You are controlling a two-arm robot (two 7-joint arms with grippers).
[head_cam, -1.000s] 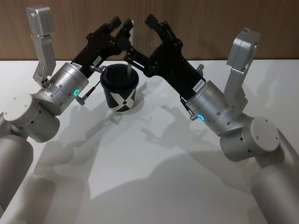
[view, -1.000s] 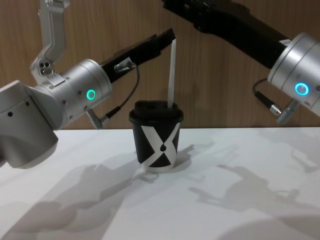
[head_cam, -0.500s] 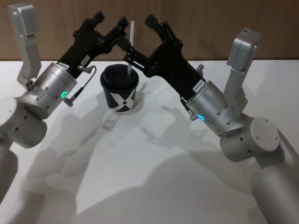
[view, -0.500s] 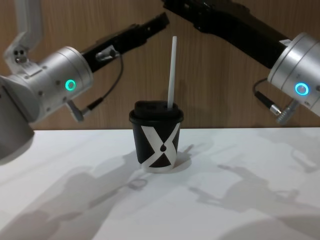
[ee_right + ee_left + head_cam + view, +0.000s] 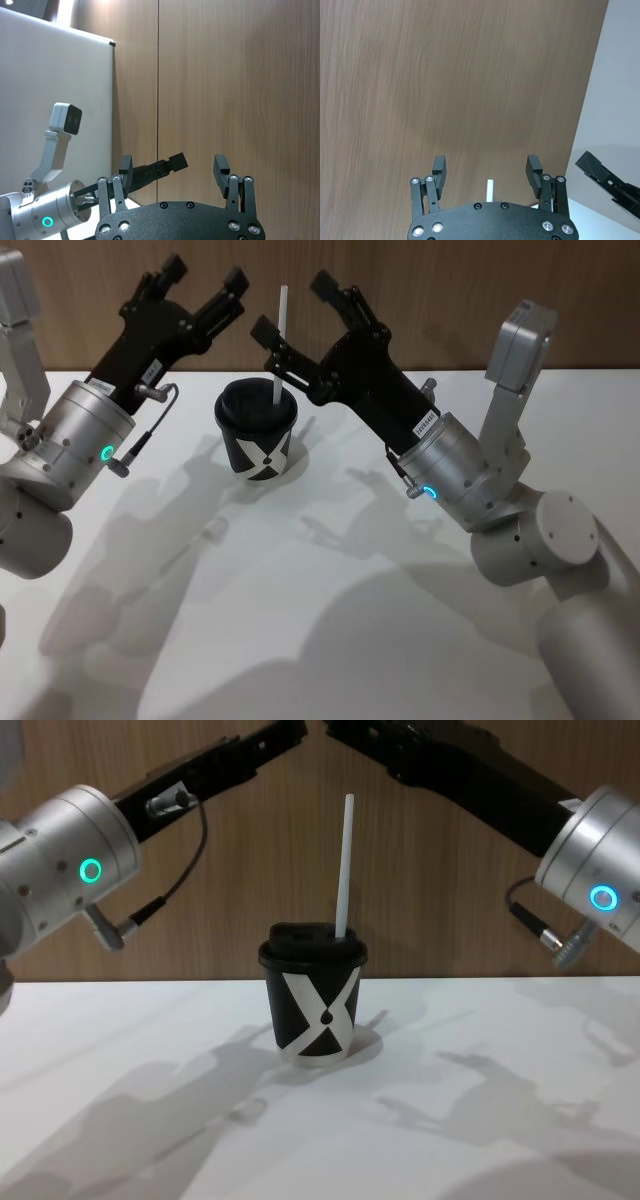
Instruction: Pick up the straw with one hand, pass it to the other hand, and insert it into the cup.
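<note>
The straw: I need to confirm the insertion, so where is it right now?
The straw stands nearly upright in the lid of the cup at the table's far middle, free between the open left gripper and open right gripper.

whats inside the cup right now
The straw stands in the cup, poking up through its black lid. Its lower end and any contents are hidden by lid and wall.

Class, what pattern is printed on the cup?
A bold white X on black, clearest in the chest view: cup.
</note>
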